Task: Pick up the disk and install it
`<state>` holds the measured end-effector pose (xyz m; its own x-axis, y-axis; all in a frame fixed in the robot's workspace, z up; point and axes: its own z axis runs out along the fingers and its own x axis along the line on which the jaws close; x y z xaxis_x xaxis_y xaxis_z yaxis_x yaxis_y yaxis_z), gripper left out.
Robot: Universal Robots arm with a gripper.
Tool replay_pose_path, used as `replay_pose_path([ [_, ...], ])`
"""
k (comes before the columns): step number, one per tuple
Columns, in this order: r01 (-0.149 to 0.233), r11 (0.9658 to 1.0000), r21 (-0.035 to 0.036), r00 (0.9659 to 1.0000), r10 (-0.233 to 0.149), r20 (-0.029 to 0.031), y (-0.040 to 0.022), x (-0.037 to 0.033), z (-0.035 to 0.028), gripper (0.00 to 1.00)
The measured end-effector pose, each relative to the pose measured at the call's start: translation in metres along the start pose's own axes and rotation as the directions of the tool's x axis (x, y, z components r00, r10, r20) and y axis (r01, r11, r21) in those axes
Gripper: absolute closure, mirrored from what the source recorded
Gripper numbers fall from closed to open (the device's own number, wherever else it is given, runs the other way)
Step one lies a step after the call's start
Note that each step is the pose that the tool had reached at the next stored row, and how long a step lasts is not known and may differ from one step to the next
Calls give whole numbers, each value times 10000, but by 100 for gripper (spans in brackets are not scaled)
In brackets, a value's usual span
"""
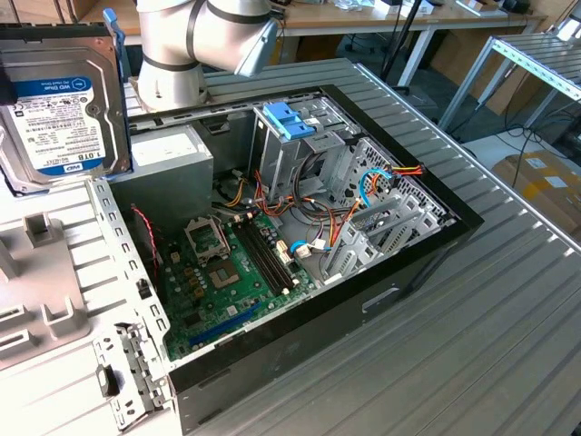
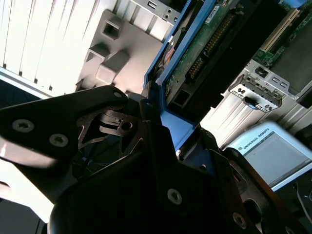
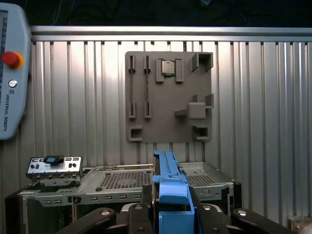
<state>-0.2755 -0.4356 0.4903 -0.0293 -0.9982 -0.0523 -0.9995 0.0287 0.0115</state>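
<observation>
Blue-railed silver disk (image 1: 59, 118), one, clamped in the single black pincer (image 3: 173, 214), near one open computer case (image 1: 408, 272).

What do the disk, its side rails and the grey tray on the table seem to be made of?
Disk: probably metal, a dull silver casing under a paper-like label. Rails: blue plastic, with moulded shapes and a soft sheen. Tray: probably matte grey plastic, judging by its moulded pockets.

We see the arm (image 1: 204, 41) with its silver joint bent up high; our gripper (image 3: 170, 214) has both black jaws closed tight on the disk (image 1: 64, 109), gripping its blue rail edge-on.
</observation>
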Motion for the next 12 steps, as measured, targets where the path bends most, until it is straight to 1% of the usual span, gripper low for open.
replay_pose_path([
  [12, 0, 10000, 0, 10000, 0, 0, -74, 29, 5, 63],
])
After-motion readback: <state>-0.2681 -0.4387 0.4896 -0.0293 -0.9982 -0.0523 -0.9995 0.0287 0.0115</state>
